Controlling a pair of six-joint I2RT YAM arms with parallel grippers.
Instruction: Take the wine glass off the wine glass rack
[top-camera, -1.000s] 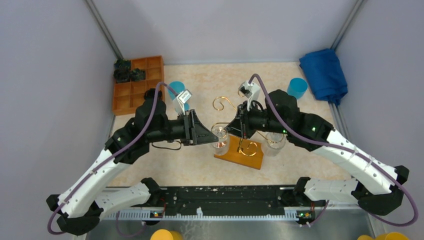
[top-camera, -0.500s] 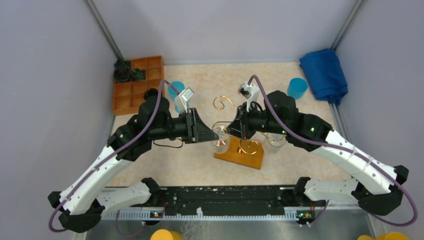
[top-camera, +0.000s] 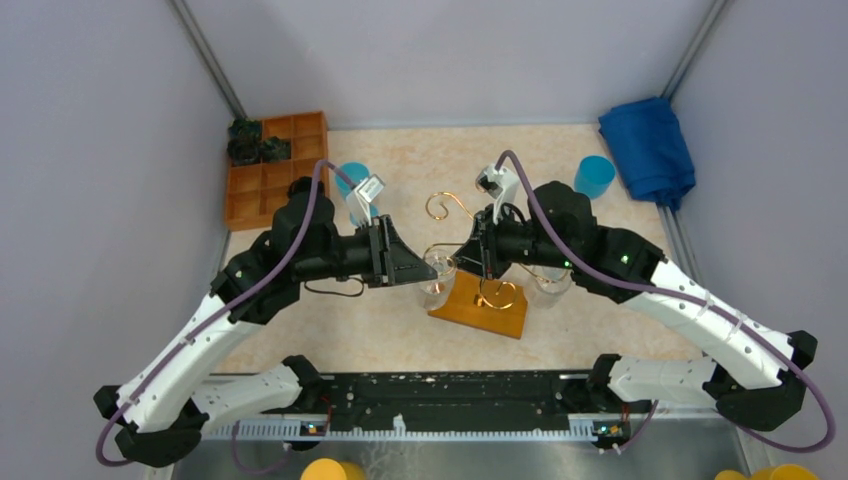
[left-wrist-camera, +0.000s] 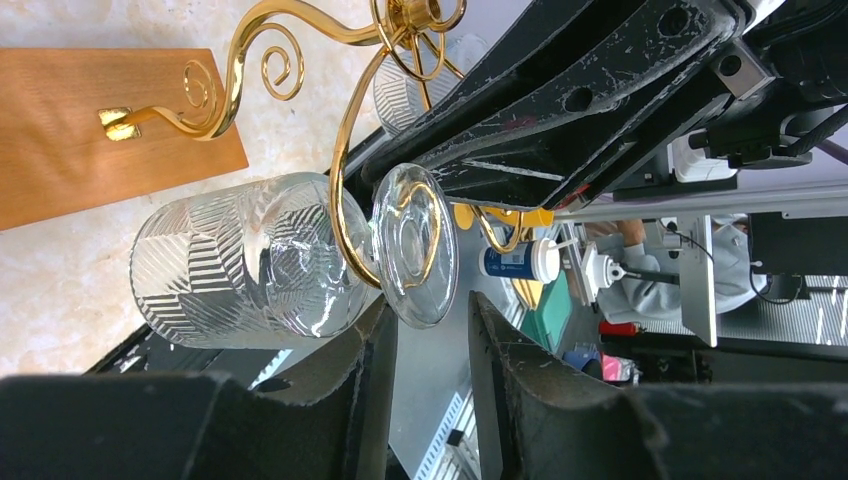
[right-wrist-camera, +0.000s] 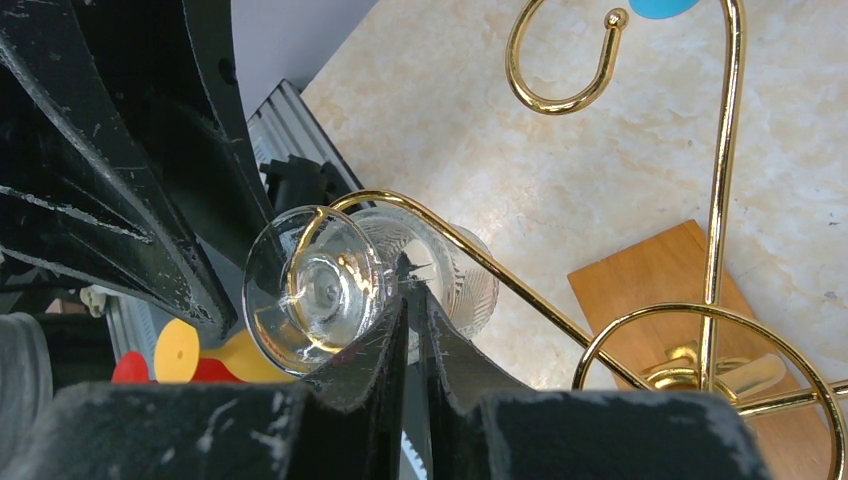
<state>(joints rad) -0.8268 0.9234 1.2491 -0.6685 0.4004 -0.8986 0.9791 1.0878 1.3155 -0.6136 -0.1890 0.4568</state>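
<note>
The gold wine glass rack (top-camera: 447, 207) stands on its orange-brown base (top-camera: 480, 308) at mid-table. A clear patterned wine glass (top-camera: 438, 275) hangs upside down from the rack's left arm. In the left wrist view its bowl (left-wrist-camera: 250, 260) is at the left and its foot disc (left-wrist-camera: 415, 245) rests over the gold arm (left-wrist-camera: 345, 200). My left gripper (left-wrist-camera: 428, 320) is open, and the foot sits just beyond its tips. My right gripper (right-wrist-camera: 410, 285) is shut beside the glass. In the top view the left gripper (top-camera: 428, 272) and the right gripper (top-camera: 470, 258) meet at the glass.
A second glass (top-camera: 548, 285) hangs on the rack's right side. An orange compartment tray (top-camera: 275, 165) sits at the back left. Blue cups (top-camera: 352, 180) (top-camera: 594, 175) stand behind the arms, and a blue cloth (top-camera: 648, 148) lies at the back right. Walls close in on both sides.
My left gripper has edged slightly back to the left. The right arm and the rack have not visibly moved.
</note>
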